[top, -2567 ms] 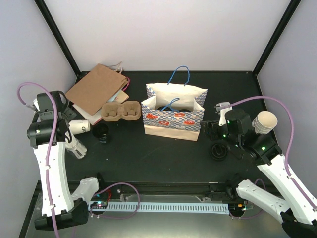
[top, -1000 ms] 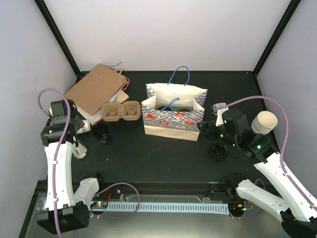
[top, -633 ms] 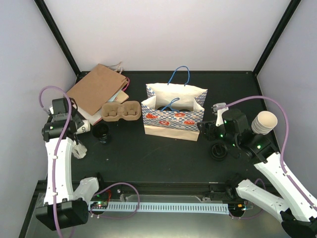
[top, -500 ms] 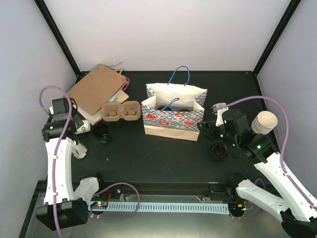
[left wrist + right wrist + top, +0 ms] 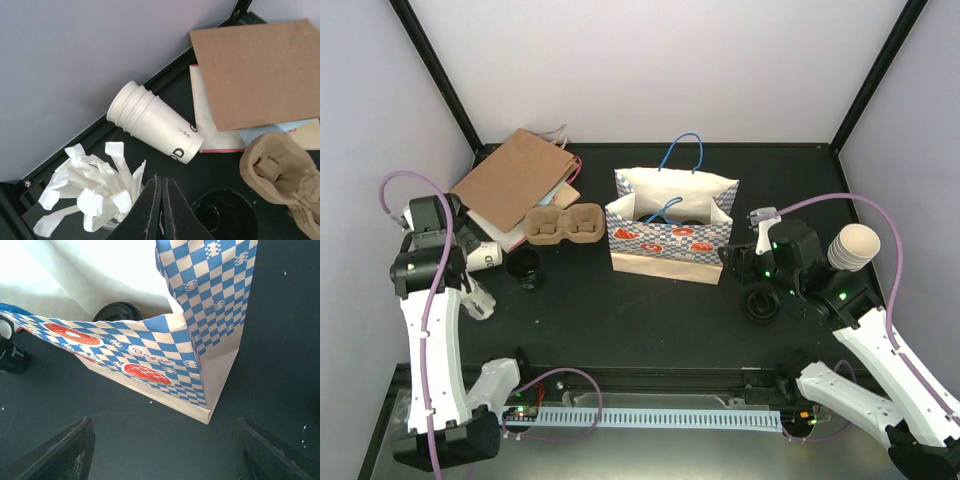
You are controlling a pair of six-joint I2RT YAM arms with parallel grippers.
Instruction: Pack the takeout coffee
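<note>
Checking both wrists, we log left pincer (image 5: 161, 202) closed tight, coffee cup (image 5: 225, 220) well below; right pincer (image 5: 165, 442) wide, facing bag (image 5: 215, 315).

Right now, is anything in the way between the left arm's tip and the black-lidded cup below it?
Nothing visible does. The left end effector, jaws shut, is held high above and to the left of the black-lidded cup, only open air between them. The white paper packets are on its other side; the tipped stack of cups lies farther back.
</note>
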